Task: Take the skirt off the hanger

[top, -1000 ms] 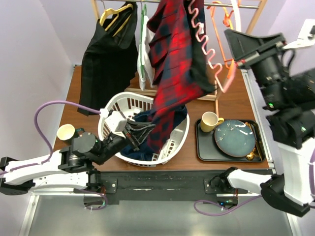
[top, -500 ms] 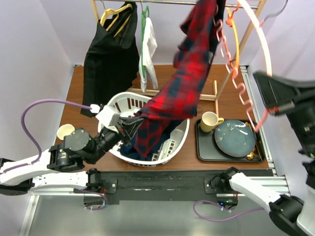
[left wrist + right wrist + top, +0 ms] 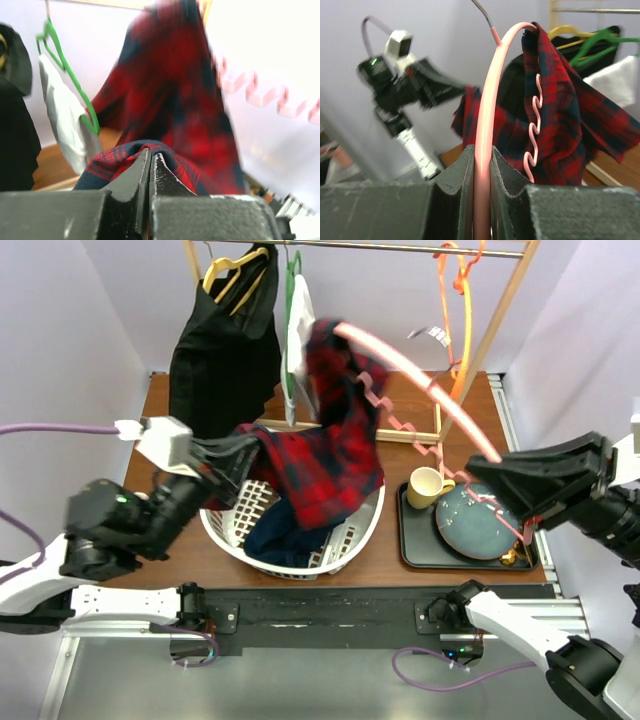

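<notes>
Pinching a fold of the red plaid skirt (image 3: 322, 455) with the left fingers (image 3: 150, 161), pressed flat together on the cloth with no gap between. Holding that fold up and out to the left, above the white laundry basket (image 3: 222, 537) on the bench (image 3: 490, 410).

Over on the right: clamping the pink hanger (image 3: 425, 387) in the right fingers (image 3: 481, 152), closed on its smooth curved arm, with the wavy bar just to the right in the wrist view. Tilting it long and slanted across the bench, hook end up toward the rail (image 3: 380, 248).

Not off yet! Draped over the hanger's top end by the hook, stretched from there down to the left fingers, lower part sagging over the basket.

Inside the basket, dark blue clothing (image 3: 290, 537). Back on the rail, a black garment (image 3: 220, 355) on a yellow hanger (image 3: 235, 270) and a white garment (image 3: 299, 325) on a green hanger (image 3: 291, 262), just beside the skirt. Right of the basket, a yellow cup (image 3: 427, 486) and a blue plate (image 3: 478, 520) on a black tray (image 3: 412, 545).
</notes>
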### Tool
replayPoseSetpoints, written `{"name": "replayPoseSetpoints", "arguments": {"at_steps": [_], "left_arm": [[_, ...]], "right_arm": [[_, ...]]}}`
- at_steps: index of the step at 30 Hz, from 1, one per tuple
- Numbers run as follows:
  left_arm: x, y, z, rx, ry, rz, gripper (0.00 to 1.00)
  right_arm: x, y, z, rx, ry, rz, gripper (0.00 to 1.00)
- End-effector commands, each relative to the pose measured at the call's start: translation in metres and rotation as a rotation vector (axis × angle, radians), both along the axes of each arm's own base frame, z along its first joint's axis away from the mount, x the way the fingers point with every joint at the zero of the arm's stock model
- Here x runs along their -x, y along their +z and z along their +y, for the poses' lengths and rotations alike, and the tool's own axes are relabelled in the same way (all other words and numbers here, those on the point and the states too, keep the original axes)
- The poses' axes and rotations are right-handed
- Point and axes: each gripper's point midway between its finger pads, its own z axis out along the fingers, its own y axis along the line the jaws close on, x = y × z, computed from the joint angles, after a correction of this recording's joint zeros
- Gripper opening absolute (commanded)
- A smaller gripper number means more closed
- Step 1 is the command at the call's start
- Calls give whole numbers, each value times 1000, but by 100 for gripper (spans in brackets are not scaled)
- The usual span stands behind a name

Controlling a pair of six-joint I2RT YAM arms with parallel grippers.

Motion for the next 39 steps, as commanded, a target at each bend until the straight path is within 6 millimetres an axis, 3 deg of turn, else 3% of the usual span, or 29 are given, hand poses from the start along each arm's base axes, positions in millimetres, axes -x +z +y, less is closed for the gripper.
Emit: {"name": "replayPoseSetpoints", "arguments": {"at_steps": [1,5,9,10,12,13,15,16,19,23,27,29,30,33,35,39], "left_arm": [[8,50,30,114,-14,-64,0],[6,53,34,117,6,-70,0],[-2,39,29,94,56,-57,0],[-6,23,21,49,77,-54,0],[-15,9,20,51,150,-34,0],[-20,-17,10,-26,177,-36,0],[-28,-27,5,-1,240,-36,0],[-32,-50,-3,-66,269,-40,0],[-48,-82,-17,-100,352,6,0],[-70,-110,-44,-116,249,87,0],[-91,-141,-45,-174,296,128,0],[-97,-164,-46,-208,306,182,0],[-102,-185,-40,-249,331,220,0],[-105,-229,-31,-270,350,317,0],[-101,-246,-34,-263,327,361,0],[-88,-303,-27,-312,321,475,0]], "right_arm": [[59,23,11,22,254,-215,0],[47,16,9,45,200,-156,0],[13,-23,16,141,142,0,0],[2,-36,18,171,123,39,0],[-28,-58,13,222,4,121,0],[-37,-63,9,236,-42,145,0],[-56,-72,2,259,-135,195,0],[-59,-72,0,256,-156,205,0],[-64,-74,-2,252,-182,226,0],[-66,-84,4,276,-149,238,0],[-55,-89,22,273,-26,223,0],[-42,-88,28,261,51,206,0],[-41,-86,29,254,61,194,0],[-36,-84,29,256,75,185,0],[-32,-82,30,259,94,174,0],[-26,-78,33,252,132,160,0]]}}
